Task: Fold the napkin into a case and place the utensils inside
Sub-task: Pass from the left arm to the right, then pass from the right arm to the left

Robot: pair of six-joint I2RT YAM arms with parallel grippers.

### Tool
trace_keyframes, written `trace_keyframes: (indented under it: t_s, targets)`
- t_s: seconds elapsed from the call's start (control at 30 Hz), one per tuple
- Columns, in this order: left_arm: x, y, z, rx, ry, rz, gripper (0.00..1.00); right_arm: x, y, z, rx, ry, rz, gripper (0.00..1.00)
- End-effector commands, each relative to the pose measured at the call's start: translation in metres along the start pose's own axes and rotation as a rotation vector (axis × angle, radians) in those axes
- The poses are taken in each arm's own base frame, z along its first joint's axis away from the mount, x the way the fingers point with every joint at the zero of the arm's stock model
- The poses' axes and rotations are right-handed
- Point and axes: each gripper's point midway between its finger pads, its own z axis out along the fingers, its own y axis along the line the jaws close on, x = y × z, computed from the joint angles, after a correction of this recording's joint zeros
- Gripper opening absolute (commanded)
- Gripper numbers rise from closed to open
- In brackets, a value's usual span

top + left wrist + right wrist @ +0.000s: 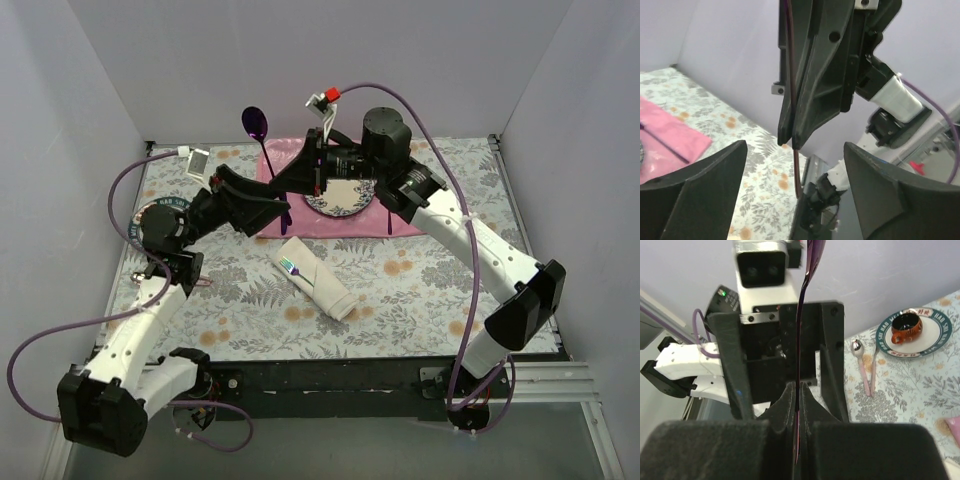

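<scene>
The napkin [318, 283] lies folded as a narrow cream-white case on the floral cloth, with an iridescent utensil tip [290, 265] poking from its upper end. Above the table's back, my right gripper [290, 176] [799, 390] is shut on the thin handle of a spoon [255, 123] [800, 340], whose purple bowl points up. My left gripper [282, 190] [795, 170] faces it, open. Its fingers [695, 190] stand wide on either side of the right gripper's closed tips and the handle [797, 172], touching neither.
A pink placemat [405, 226] at the back holds a patterned plate [350, 200] and dark purple cutlery [286, 215]. A saucer with a brown cup [912, 329] sits at the left, with a pink-handled spoon and fork [862, 370] beside it. Grey walls enclose the table.
</scene>
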Motion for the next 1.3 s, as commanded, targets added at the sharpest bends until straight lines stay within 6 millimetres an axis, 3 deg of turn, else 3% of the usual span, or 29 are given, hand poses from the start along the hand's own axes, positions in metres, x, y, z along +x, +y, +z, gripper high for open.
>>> trace_keyframes:
  t_s: [0.0, 0.07, 0.1, 0.13, 0.17, 0.3, 0.33, 0.37, 0.4, 0.43, 0.5, 0.53, 0.6, 0.63, 0.7, 0.97, 1.1, 1.27]
  targets:
    - [-0.001, 0.018, -0.032, -0.241, 0.074, 0.210, 0.87, 0.004, 0.000, -0.034, 0.025, -0.019, -0.028, 0.01]
    - [0.009, 0.025, -0.046, -0.313, 0.167, 0.248, 0.90, 0.020, -0.020, -0.048, 0.068, 0.014, 0.012, 0.01]
    - [0.013, 0.026, -0.049, -0.299, 0.226, 0.353, 0.90, 0.043, -0.029, -0.055, 0.074, 0.069, 0.063, 0.01]
    - [0.019, 0.033, -0.052, -0.308, 0.271, 0.360, 0.90, 0.055, -0.037, -0.063, 0.085, 0.099, 0.097, 0.01]
    - [0.023, 0.033, -0.056, -0.328, 0.319, 0.344, 0.90, 0.064, -0.040, -0.067, 0.081, 0.123, 0.118, 0.01]
    - [0.040, 0.036, -0.067, -0.198, 0.520, 0.582, 0.92, 0.118, -0.036, -0.084, -0.005, 0.294, 0.183, 0.01]
    - [0.040, 0.041, -0.070, -0.132, 0.562, 0.770, 0.90, 0.127, -0.034, -0.087, -0.028, 0.322, 0.202, 0.01]
    - [0.046, 0.043, -0.076, -0.108, 0.598, 0.832, 0.87, 0.138, -0.031, -0.092, -0.039, 0.357, 0.249, 0.01]
    - [0.051, 0.047, -0.079, -0.075, 0.621, 0.904, 0.77, 0.144, -0.025, -0.095, -0.083, 0.377, 0.276, 0.01]
    - [0.049, 0.050, -0.080, -0.017, 0.641, 1.058, 0.73, 0.150, -0.023, -0.097, -0.098, 0.394, 0.286, 0.01]
    - [0.059, 0.050, -0.082, 0.072, 0.669, 1.120, 0.60, 0.164, -0.024, -0.101, -0.100, 0.428, 0.341, 0.01]
    - [0.059, 0.049, -0.081, 0.110, 0.674, 1.157, 0.47, 0.168, -0.024, -0.102, -0.101, 0.433, 0.349, 0.01]
    - [0.065, 0.051, -0.076, 0.191, 0.693, 1.185, 0.36, 0.178, -0.027, -0.104, -0.092, 0.449, 0.389, 0.01]
    - [0.058, 0.047, -0.069, 0.210, 0.690, 1.211, 0.28, 0.181, -0.029, -0.104, -0.086, 0.454, 0.405, 0.01]
    - [0.069, 0.051, -0.066, 0.267, 0.744, 1.233, 0.24, 0.187, -0.030, -0.105, -0.083, 0.461, 0.458, 0.01]
    - [0.099, 0.050, -0.049, 0.399, 0.826, 1.400, 0.26, 0.184, -0.040, -0.095, -0.079, 0.448, 0.487, 0.01]
    - [0.102, 0.051, -0.041, 0.421, 0.846, 1.421, 0.28, 0.186, -0.048, -0.091, -0.055, 0.452, 0.503, 0.01]
    - [0.116, 0.065, -0.044, 0.484, 0.943, 1.485, 0.31, 0.189, -0.054, -0.088, -0.032, 0.459, 0.509, 0.01]
